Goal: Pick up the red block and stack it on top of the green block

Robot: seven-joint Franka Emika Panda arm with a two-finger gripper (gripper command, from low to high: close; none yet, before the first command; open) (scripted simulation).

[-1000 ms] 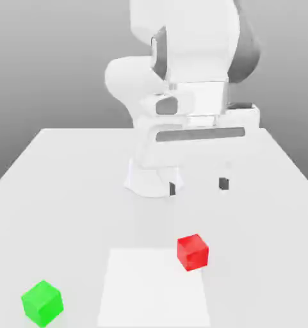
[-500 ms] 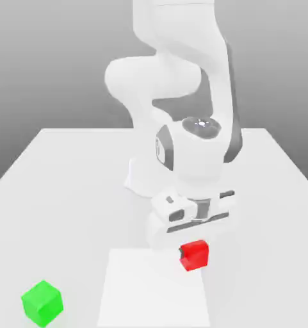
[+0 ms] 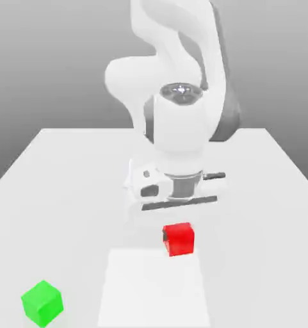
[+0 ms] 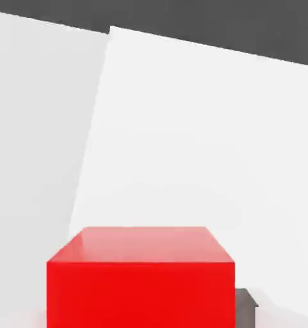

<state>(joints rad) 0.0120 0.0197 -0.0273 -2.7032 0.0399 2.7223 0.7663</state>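
The red block (image 3: 180, 242) sits between the fingers of my gripper (image 3: 179, 234), which is shut on it just under the white hand. It seems to hang slightly above the table. A dark fingertip (image 3: 165, 236) shows against the block's side that faces the exterior view's left. The hand view has the red block (image 4: 140, 278) large and close, with one grey finger (image 4: 246, 306) beside it. The green block (image 3: 42, 302) rests on the table near the front edge, far toward the exterior view's left, well apart from the gripper.
A brighter white rectangular patch (image 3: 153, 288) lies on the table (image 3: 66, 186) just in front of the held block. The arm's white base (image 3: 138, 182) stands behind the hand at the table's middle.
The hand came down from high above onto the red block and shut on it. It has since risen a little, carrying the block toward the exterior view's left.
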